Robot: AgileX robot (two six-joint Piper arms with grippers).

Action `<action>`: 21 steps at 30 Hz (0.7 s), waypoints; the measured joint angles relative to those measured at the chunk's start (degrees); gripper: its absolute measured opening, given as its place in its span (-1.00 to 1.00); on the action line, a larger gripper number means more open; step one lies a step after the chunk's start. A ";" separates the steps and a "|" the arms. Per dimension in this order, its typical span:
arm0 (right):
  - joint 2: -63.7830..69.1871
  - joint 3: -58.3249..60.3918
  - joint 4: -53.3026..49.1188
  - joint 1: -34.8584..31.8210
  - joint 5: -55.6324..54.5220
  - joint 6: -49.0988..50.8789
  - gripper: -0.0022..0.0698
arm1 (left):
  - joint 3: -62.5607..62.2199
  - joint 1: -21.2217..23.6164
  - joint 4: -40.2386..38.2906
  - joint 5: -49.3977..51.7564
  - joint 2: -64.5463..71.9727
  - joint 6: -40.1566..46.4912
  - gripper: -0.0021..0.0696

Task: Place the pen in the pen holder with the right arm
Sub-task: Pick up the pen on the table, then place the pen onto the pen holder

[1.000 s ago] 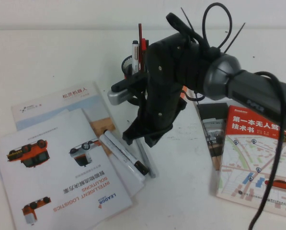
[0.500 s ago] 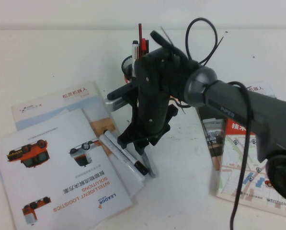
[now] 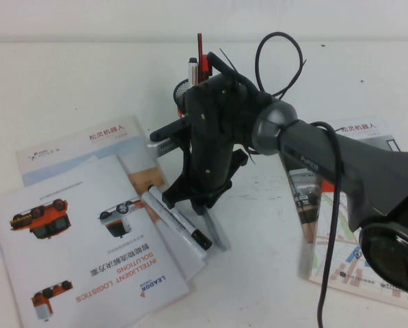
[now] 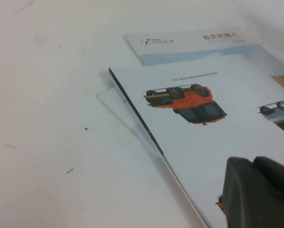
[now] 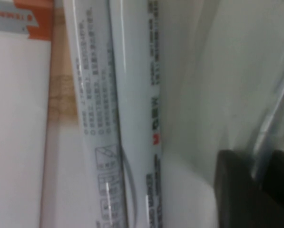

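Right gripper (image 3: 193,203) low over table, right above pen (image 3: 214,231); whether fingers open or closed cannot be judged. Pen flat on table beside two white markers (image 3: 178,220), at brochure (image 3: 87,253) edge. Holder (image 3: 184,92) behind arm. Left gripper (image 4: 258,194) above brochures; finger state unclear

A black right gripper (image 3: 198,199) points down at a grey pen (image 3: 214,231) lying on a white counter (image 3: 67,82), beside two white markers (image 3: 176,219). Behind stands a black mesh pen holder (image 3: 182,90). Brochures (image 3: 87,239) lie left; the left gripper is out of view.
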 joint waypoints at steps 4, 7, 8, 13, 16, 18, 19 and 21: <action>0.00 0.00 0.00 0.00 0.00 2.87 -0.80 | 0.00 0.00 0.00 0.00 0.00 0.00 -0.95; -0.36 0.00 0.00 0.00 0.00 3.93 -0.80 | 0.00 0.00 0.00 0.00 0.00 0.00 -0.95; -0.86 0.00 0.00 0.00 0.00 4.04 -0.80 | 0.00 0.00 0.00 0.00 0.00 0.00 -0.95; -6.76 0.22 -0.13 0.00 0.00 4.14 -0.80 | 0.00 0.00 0.00 0.00 0.00 0.00 -0.95; -11.60 0.48 -0.01 0.00 -0.77 4.14 -0.80 | 0.00 0.00 0.00 0.00 0.00 0.00 -0.95; -14.54 1.83 0.08 0.25 -3.02 4.14 -0.80 | 0.00 0.00 0.00 0.00 0.00 0.00 -0.95; -16.22 3.25 -0.34 0.54 -4.68 4.14 -0.80 | 0.00 0.00 0.00 0.00 0.00 0.00 -0.95; -19.47 7.45 -1.62 1.33 -8.28 4.16 -0.80 | 0.00 0.00 0.00 0.00 0.00 0.00 -0.95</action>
